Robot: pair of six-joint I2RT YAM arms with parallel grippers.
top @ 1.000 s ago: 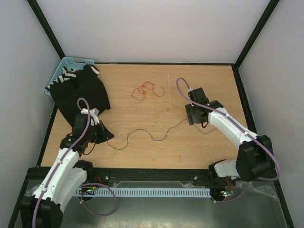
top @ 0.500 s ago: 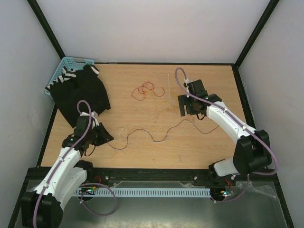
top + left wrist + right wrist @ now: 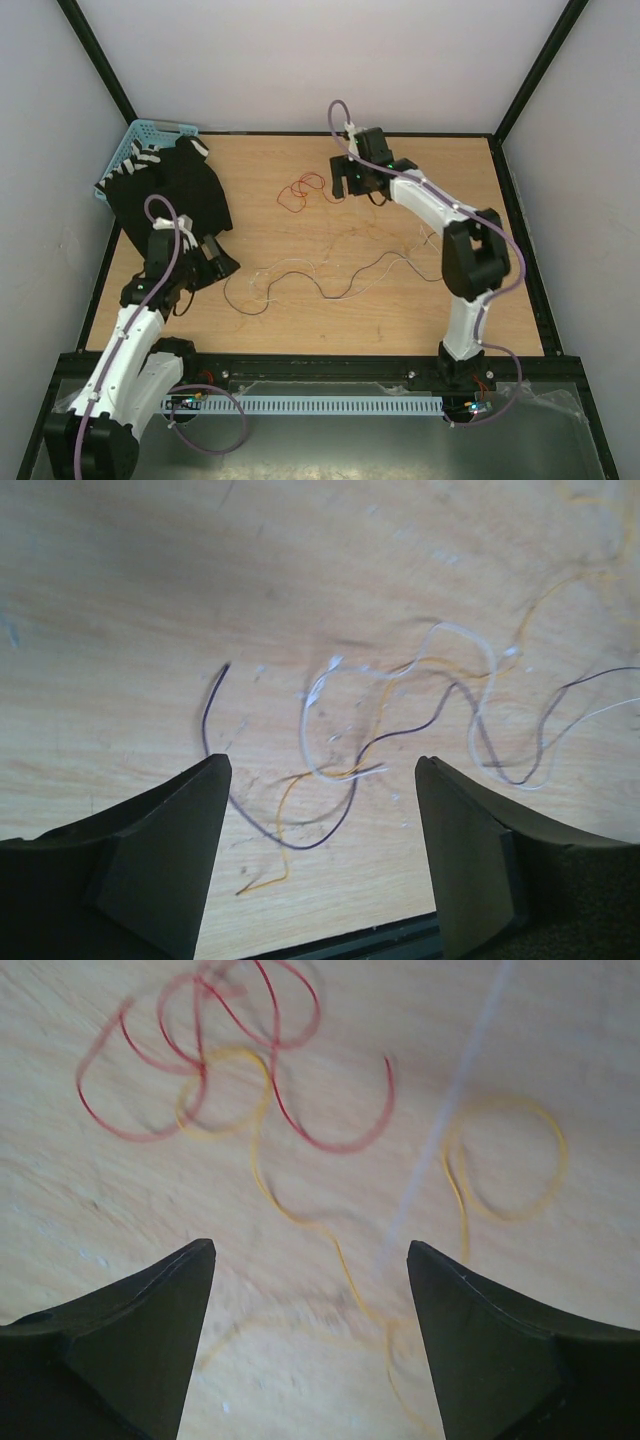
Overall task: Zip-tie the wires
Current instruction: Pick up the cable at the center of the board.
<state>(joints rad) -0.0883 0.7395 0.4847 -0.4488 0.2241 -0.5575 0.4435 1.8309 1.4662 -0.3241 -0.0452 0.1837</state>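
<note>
The wires (image 3: pixel 330 296) lie loose on the pale wood-grain table (image 3: pixel 430 320) in 2 groups, one before each gripper.

The left gripper (image 3: pixel 320 770) is released, with its 2 dark wedge-shaped fingers (image 3: pixel 170 850) spread wide and nothing between them. Directly ahead of it and under the gap lies a hair-thin tangle. A dark brown strand (image 3: pixel 400 735) has a free end ahead of the left finger. It dips back between the fingers, then snakes off to the gripper's right. A white strand (image 3: pixel 480 710) loops beside it and crosses it, along with a thin orange-yellow one. The long axis of this group runs sideways, from this gripper's tips off to its right. On its far left lies a crumpled black cloth (image 3: pixel 170 195), partly over a light blue lattice basket (image 3: pixel 135 150).

The right gripper (image 3: pixel 310 1250) is also released, jaws wide apart and empty. Ahead of it and to its left, a red strand (image 3: pixel 330 1145) curls in several overlapping loops. An orange-yellow strand (image 3: pixel 300 1215) winds from those loops back toward the gap between the fingers. Another yellow ring lies ahead of the right finger. A straight, pale, blurred strip (image 3: pixel 440 1130) slants from far ahead on the right back toward the gap.
</note>
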